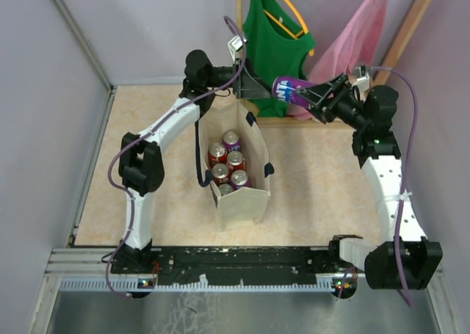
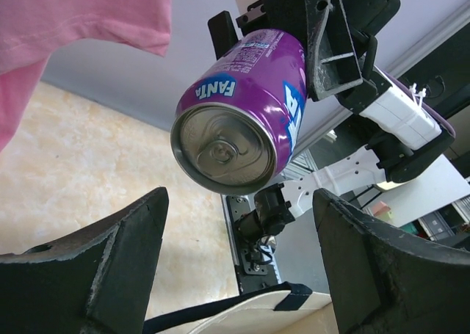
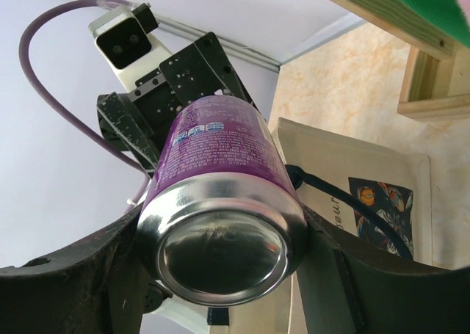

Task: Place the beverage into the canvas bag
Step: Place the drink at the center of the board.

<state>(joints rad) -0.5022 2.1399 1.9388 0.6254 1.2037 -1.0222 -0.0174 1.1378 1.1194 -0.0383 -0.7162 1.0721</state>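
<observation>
A purple Fanta can [image 1: 286, 89] lies sideways in the air behind the canvas bag [image 1: 242, 202], with its top pointing left. My right gripper [image 1: 305, 93] is shut on it; in the right wrist view [image 3: 220, 275] the can's bottom [image 3: 220, 224] fills the space between the fingers. My left gripper [image 1: 253, 84] is open and empty. It faces the can top [image 2: 228, 147] from a short gap, above the bag's back rim [image 2: 257, 316]. The cream bag with navy handles stands upright and open, with several cans [image 1: 229, 165] inside.
A wooden rack [image 1: 411, 26] at the back holds a green top [image 1: 275, 33] and a pink garment [image 1: 360, 33], right behind both grippers. Grey walls close in the left and right sides. The arm bases sit on a black rail [image 1: 242, 260] at the near edge.
</observation>
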